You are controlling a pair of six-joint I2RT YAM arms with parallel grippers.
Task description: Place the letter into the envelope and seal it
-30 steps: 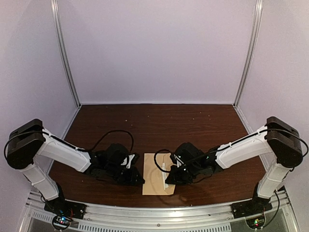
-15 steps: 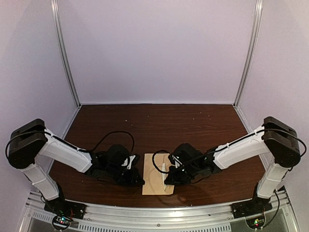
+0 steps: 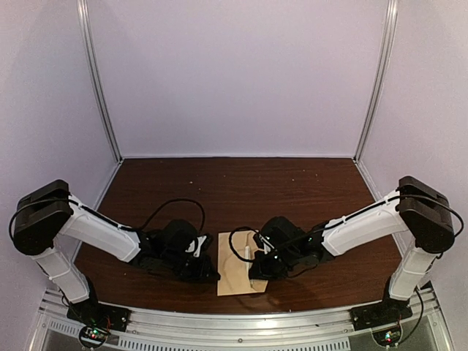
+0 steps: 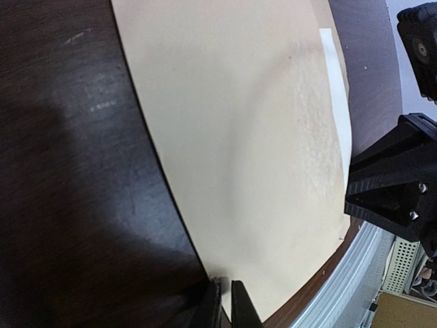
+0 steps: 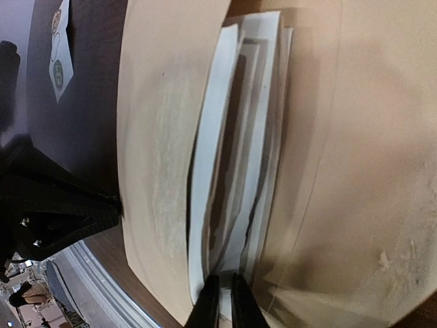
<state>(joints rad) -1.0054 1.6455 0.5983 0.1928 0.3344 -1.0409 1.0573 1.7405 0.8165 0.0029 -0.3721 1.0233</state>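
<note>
The tan envelope (image 3: 234,267) lies flat near the table's front edge, between both arms. My left gripper (image 3: 213,275) sits at its left edge; in the left wrist view the gripper (image 4: 225,302) is shut on that edge of the envelope (image 4: 252,150). My right gripper (image 3: 255,273) rests on the envelope's right part. In the right wrist view this gripper (image 5: 220,295) is shut on the near end of the folded white letter (image 5: 235,150), which lies in the envelope's (image 5: 355,137) open mouth between tan layers. A white strip of the letter (image 3: 248,255) shows from above.
A small white sticker card (image 5: 60,55) with round dots lies on the dark wooden table (image 3: 241,190) beyond the envelope. The metal front rail (image 4: 341,287) runs close to the envelope's near edge. Pale walls enclose the table on three sides.
Both grippers have closed further. The right gripper has edged slightly left with the letter, and the envelope has shifted a little under it.
</note>
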